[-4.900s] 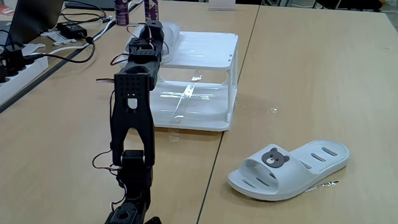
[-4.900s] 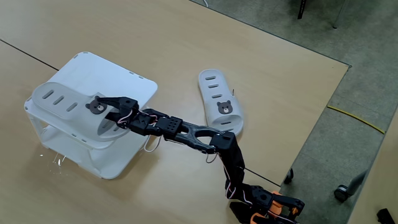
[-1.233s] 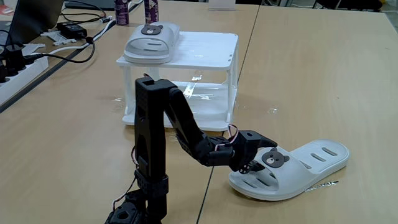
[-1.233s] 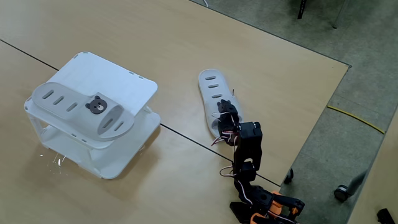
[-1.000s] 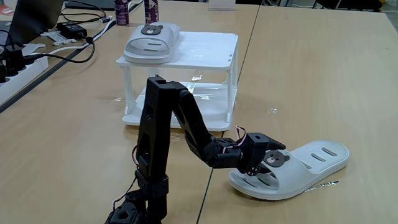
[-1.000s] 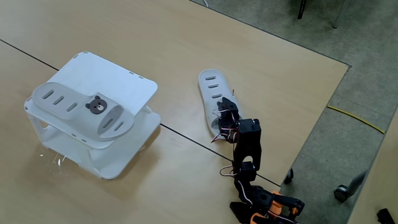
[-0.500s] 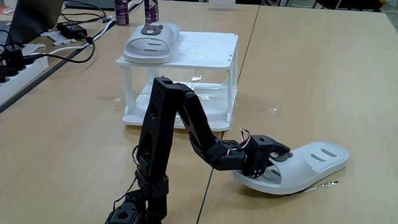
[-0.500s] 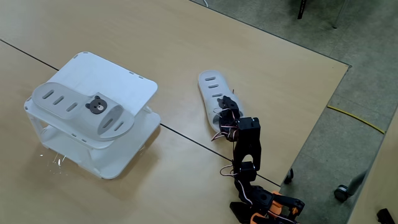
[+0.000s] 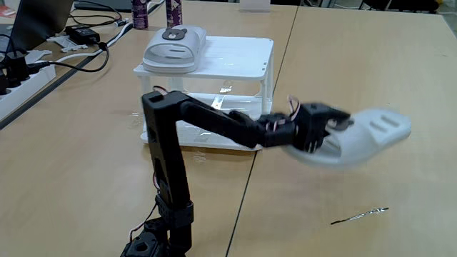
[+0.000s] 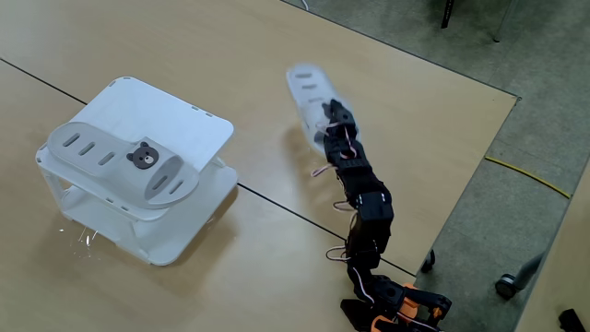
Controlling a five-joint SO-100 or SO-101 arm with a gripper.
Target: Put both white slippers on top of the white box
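**Second slipper aloft, grip at the toe end**

Fingers clamped on the second slipper near its strap end, seen in both fixed views; held clear of the desk, heel end jutting out beyond the grip and blurred with motion; also caught in the other fixed view, out past the black arm. First slipper lying on the smooth top of the white box, bear badge up, over toward one side, with bare top left beside it.

Risks, as judgement: hold taken at one end only, so likely droop or twist of the long heel end; possible slip from the fingers on a fast swing; possible knock of the trailing heel against the box's edge or against the slipper already placed, shoving that one off; landing half over the rim and tipping down, if set too close to the edge.

Against half a second ago: then low at the desk surface, barely tilted up; now lifted well up and carried outward, arm stretched nearly flat rather than folded; thin metal pin on the desk now uncovered, unmoved; first slipper and box unchanged.
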